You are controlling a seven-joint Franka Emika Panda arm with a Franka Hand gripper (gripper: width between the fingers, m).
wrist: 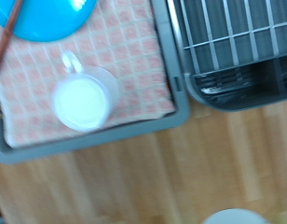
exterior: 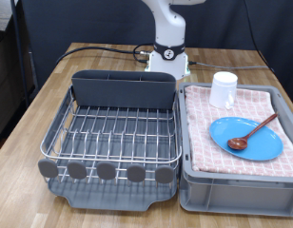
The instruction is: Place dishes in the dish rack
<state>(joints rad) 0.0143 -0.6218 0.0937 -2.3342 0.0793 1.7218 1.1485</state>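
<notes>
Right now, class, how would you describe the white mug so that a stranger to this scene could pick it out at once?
Find the grey crate lined with pink checked cloth, at the exterior view's right of the wire dish rack. The mug stands upright on the cloth at the crate's far end. Unlike the flat blue plate and wooden spoon nearby, it is tall, white and handled.

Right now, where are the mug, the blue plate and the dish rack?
mug (exterior: 224, 89), exterior view, its white side wall.
blue plate (exterior: 263, 145), exterior view, bare surface beside the spoon.
dish rack (exterior: 113, 135), exterior view, wire grid floor.
</notes>
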